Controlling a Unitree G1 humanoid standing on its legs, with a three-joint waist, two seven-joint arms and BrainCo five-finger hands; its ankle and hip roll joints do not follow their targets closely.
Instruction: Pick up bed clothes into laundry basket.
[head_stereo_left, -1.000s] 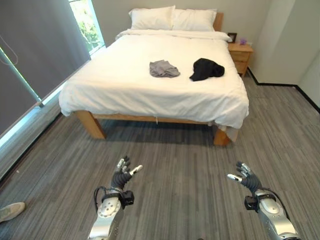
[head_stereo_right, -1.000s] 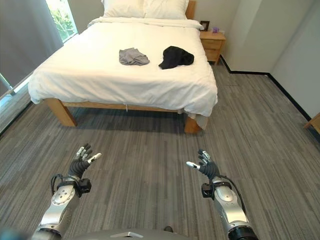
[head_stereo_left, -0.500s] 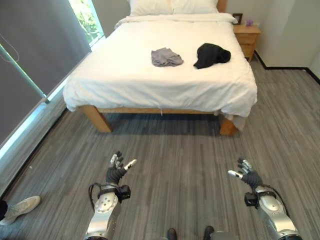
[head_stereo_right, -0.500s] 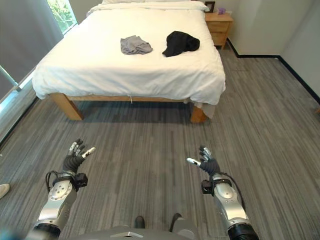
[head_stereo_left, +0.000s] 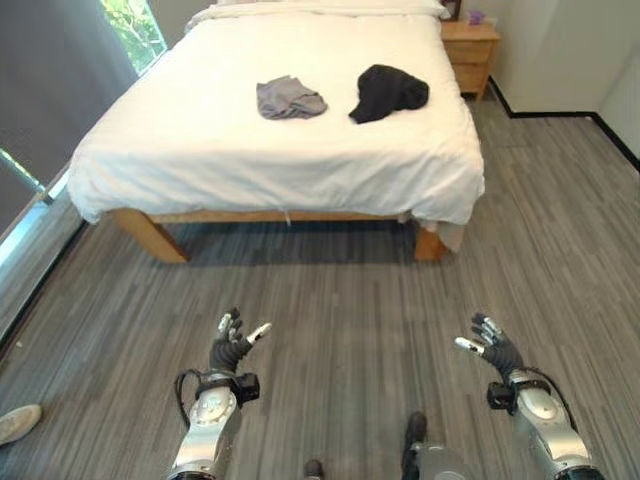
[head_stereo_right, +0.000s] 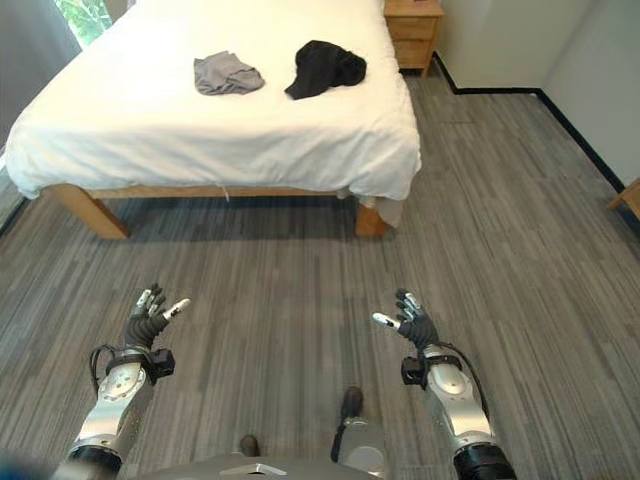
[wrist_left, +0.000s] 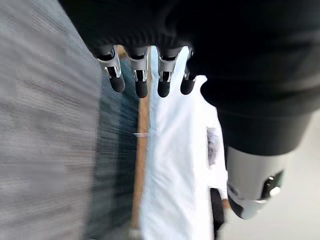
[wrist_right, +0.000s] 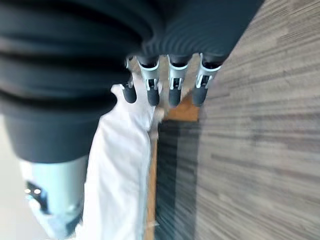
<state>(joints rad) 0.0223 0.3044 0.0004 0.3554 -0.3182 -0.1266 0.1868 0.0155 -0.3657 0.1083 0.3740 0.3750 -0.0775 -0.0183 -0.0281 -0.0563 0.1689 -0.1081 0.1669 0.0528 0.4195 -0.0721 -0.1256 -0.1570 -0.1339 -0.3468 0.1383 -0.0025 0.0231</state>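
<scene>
- Left hand (head_stereo_left: 232, 349) and right hand (head_stereo_left: 493, 346) both relaxed, holding nothing, well short of the bed (head_stereo_left: 180, 170).
- Grey garment (head_stereo_left: 288, 98) and black garment (head_stereo_left: 388, 91) lie mid-bed; no basket spotted, probably out of frame.

Both eye views look steeply down from the robot's head across grey wood-grain plank flooring (head_stereo_left: 330, 300) toward a white-sheeted wooden bed (head_stereo_left: 200, 150) well ahead. Each wrist view looks closely along its fingers at that bed's edge.

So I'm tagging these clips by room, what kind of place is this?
Most likely a bedroom: a wide bed with a white cover, a wooden nightstand beside its head, and a grey garment and a black garment lying on top of it.
</scene>
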